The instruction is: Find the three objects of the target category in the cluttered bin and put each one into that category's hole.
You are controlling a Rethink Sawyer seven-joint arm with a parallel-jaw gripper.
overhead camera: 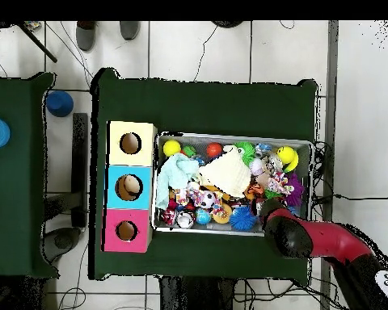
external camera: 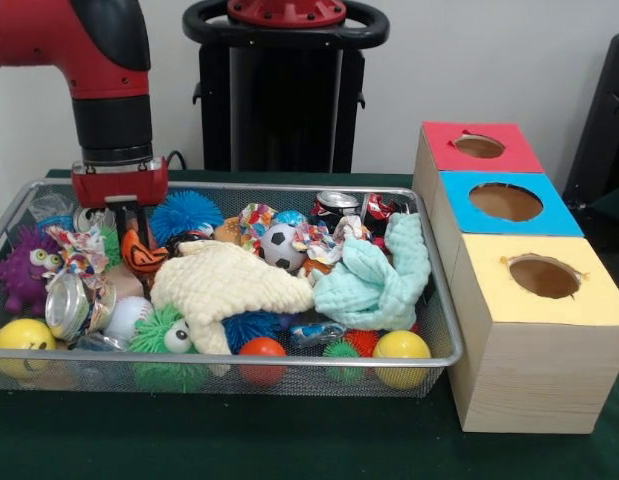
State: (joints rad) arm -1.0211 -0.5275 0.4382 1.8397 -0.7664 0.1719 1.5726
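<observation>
The wire mesh bin (external camera: 289, 362) is packed with toys, cloths and cans; it also shows in the overhead view (overhead camera: 229, 136). My gripper (external camera: 129, 232) reaches down into the bin's far left part, holding an orange thing with dark lines (external camera: 144, 255). I cannot tell what that thing is. A small tan-orange shape (external camera: 229, 231) peeks out behind the cream waffle cloth (external camera: 229, 285); it may be a plush animal. No other plush animal shows clearly. In the overhead view the arm (overhead camera: 288, 236) hides the gripper.
Three wooden boxes stand beside the bin, each with a hole: red (external camera: 479, 146), blue (external camera: 505, 201), yellow (external camera: 544, 276). In the bin lie a mint cloth (external camera: 374, 280), spiky balls (external camera: 185, 213), a purple googly-eyed ball (external camera: 24, 268), a crushed can (external camera: 69, 305) and yellow balls (external camera: 401, 348).
</observation>
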